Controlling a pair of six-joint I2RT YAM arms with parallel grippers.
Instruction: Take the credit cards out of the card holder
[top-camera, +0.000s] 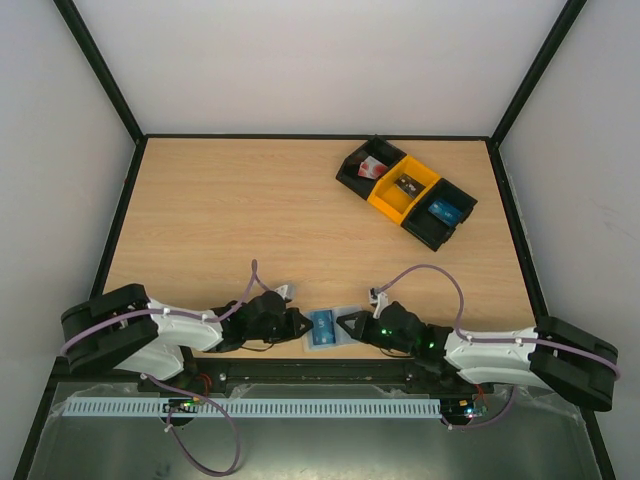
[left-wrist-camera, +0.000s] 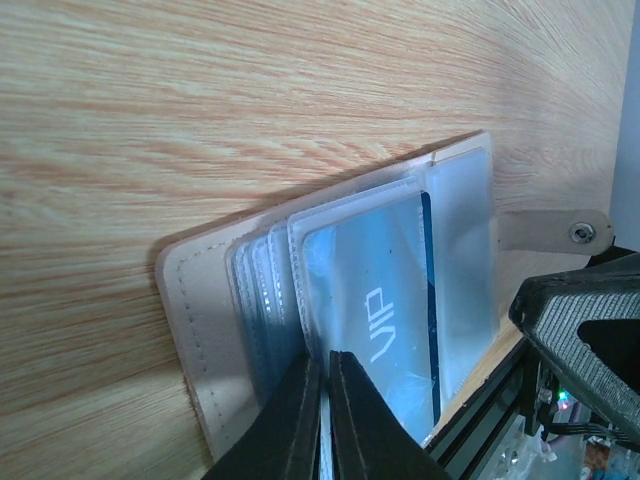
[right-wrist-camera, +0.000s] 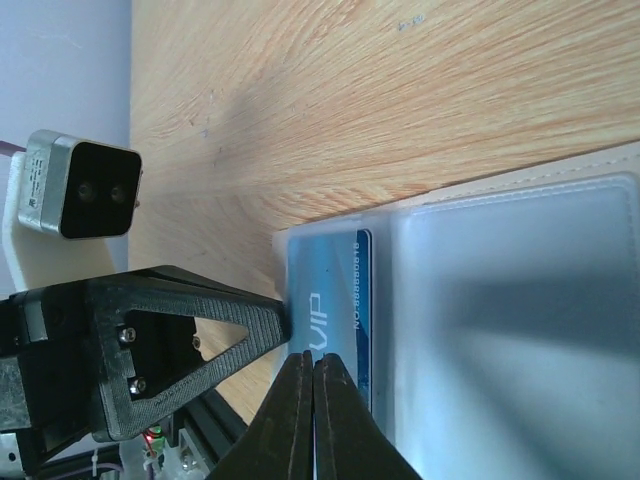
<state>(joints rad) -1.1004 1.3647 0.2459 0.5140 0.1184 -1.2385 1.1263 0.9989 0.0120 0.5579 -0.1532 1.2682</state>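
**Card holder** (top-camera: 331, 329): flat wallet with a pale stitched cover and several fanned translucent blue-grey plastic leaves. A strap tab with a metal snap (left-wrist-camera: 556, 232) sticks out from one edge. It lies open at the lower centre of the top view, on the table's near edge, between the two grippers.

**Credit card** (left-wrist-camera: 385, 300): thin, glossy, bright blue rectangle printed "VIP" in pale letters, sitting inside a clear pocket.

**Second credit card** (top-camera: 445, 211): blue, lying in the rightmost black bin (top-camera: 461, 199), upper right.

**Yellow bin** (top-camera: 385, 199): rectangular plastic, set between two black ones.

**Table** (top-camera: 240, 210): light wood-grain laminate edged by a black frame, with plain white walls around it.

**Left gripper** (left-wrist-camera: 322, 400): dark tapered fingers pinched onto the edge of a plastic leaf of the holder, bottom centre of its wrist view.

**Right gripper** (right-wrist-camera: 312, 400): fingers pressed together, tips at the edge of the pocket over the card. Whether they pinch anything cannot be told.
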